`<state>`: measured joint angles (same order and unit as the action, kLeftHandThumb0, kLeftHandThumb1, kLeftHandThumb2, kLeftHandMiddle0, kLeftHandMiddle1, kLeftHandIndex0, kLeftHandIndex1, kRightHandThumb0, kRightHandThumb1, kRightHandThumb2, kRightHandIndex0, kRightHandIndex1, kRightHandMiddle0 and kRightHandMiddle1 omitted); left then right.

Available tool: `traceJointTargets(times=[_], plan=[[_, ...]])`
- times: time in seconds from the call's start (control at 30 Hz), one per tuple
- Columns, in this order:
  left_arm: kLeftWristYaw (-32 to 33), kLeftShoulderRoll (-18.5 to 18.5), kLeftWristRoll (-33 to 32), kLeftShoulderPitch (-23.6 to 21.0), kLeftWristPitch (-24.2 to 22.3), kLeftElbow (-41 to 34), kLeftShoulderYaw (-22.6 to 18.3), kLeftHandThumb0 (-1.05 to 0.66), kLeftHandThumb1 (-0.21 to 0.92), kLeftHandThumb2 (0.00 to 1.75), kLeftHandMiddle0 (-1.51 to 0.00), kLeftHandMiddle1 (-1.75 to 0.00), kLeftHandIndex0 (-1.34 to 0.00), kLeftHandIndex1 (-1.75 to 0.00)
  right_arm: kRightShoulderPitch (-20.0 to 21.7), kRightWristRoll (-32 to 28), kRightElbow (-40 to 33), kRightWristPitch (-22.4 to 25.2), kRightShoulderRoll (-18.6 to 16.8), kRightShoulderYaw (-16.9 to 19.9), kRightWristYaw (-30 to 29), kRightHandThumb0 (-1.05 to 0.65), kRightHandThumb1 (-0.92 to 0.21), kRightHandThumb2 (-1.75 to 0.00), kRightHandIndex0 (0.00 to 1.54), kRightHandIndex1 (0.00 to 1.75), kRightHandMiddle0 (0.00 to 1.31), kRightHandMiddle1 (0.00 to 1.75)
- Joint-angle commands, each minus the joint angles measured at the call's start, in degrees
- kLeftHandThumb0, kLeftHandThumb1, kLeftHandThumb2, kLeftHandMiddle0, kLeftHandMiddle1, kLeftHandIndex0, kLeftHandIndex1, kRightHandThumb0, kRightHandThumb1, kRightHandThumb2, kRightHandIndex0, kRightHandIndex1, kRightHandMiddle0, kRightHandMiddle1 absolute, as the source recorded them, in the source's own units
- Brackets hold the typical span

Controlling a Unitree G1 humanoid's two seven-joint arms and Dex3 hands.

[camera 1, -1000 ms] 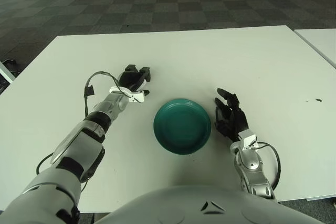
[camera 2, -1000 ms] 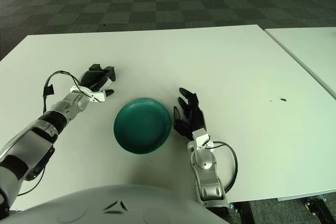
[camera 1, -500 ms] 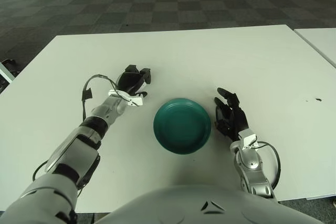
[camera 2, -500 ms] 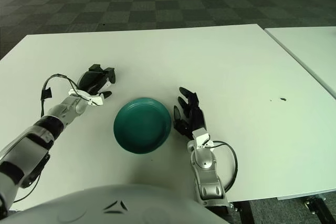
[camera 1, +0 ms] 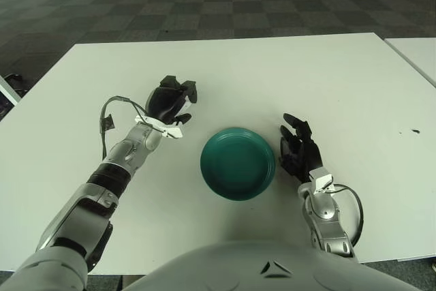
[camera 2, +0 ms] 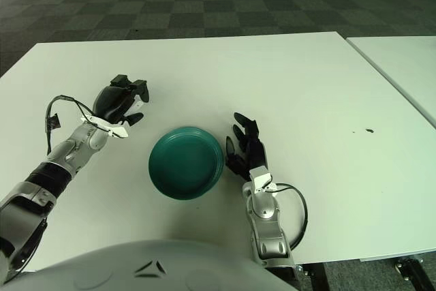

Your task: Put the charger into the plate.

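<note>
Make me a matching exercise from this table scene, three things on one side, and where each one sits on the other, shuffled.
Things:
1. green plate
2. left hand
3. right hand

Places:
A. just right of the plate, fingers spread
B. middle of the white table, nothing in it
C. up and left of the plate, fingers curled

Pairs: 1-B, 2-C, 3-A

We see bare table (camera 1: 286,73) all round the plate (camera 1: 237,163). Its far side and near side lie open to a hand. Our left hand (camera 1: 168,101) blocks the plate's upper left; our right hand (camera 1: 296,149) stands just beside its right rim, closing that approach.
</note>
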<state>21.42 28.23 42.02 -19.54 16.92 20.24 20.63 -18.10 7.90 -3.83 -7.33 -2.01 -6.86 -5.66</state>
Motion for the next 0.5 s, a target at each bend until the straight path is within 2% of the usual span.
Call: traceJointTargets(times=[0.0,0.1,0.47], plan=[[-2.1,0.7,0.6,2.1,-1.8,-6.9,-1.8,-0.43,0.42,1.18,-1.07,-1.75,-0.52,-1.75,-1.7,0.5,2.6,2.5,-0.1,-0.3,-0.2,-0.65,-0.92,-0.74,0.44,0.02,0.00,0.69],[-3.8,0.5,1.4,3.6,-3.1,-13.1,-2.6,-0.43,0.43,1.17,-1.06,-1.75,-0.51,-1.75,-1.6,0.6,2.8,2.4,-0.2,-0.4,-0.4,-0.65,-0.92,-0.74,0.44,0.02,0.00,0.69],[-5.7,-0.5,2.4,6.1,-2.2,-22.1,-3.9,-0.44,0.42,1.18,-1.09,-1.75,-0.52,-1.75,-1.0,0.4,4.6,1.6,-0.7,-0.3,-0.8,-0.62,-0.92,-0.72,0.45,0.02,0.00,0.73]])
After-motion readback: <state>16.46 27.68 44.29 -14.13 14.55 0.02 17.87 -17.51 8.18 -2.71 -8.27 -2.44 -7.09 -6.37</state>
